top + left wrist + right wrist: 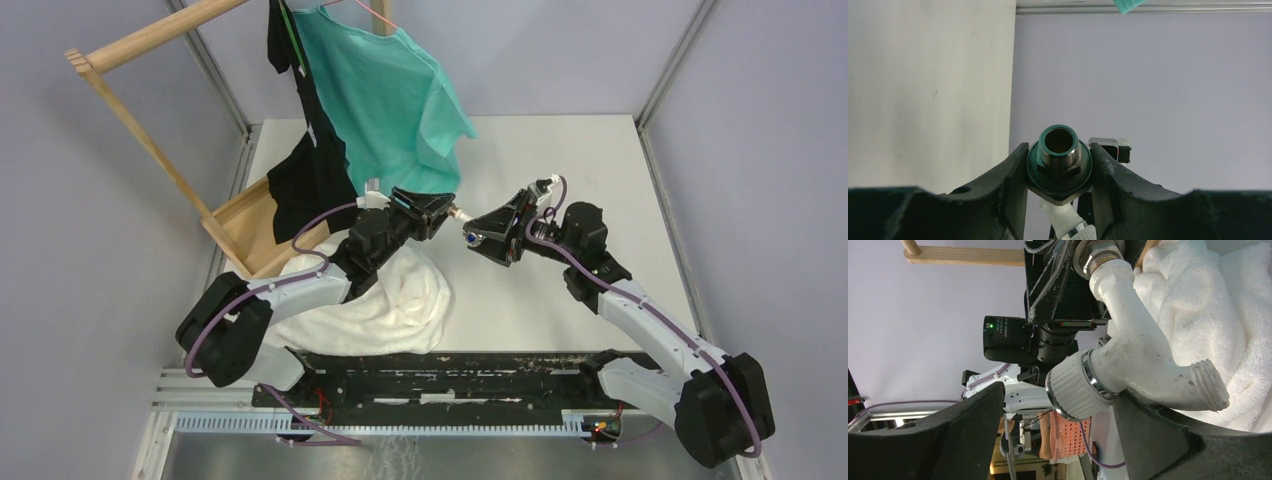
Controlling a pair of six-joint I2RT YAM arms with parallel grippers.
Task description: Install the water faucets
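Right tool (474, 237): its dark fingers (963, 435) sit closest to the wrist lens, spread wide on either side of the ribbed cap (1073, 390), not clamped.
Left tool (445, 212): closed on the silver threaded fitting (1060, 159), open end facing its camera.
White spout (1143, 355): one end meets the fitting, held aloft between both tools.
Towel (390, 300): white, heaped on the worktop (560, 170) under the left arm.

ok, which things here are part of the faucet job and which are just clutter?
Job: fitting, faucet, left pincer, right pincer.
Clutter: towel, teal shirt, black shirt, wooden rack.
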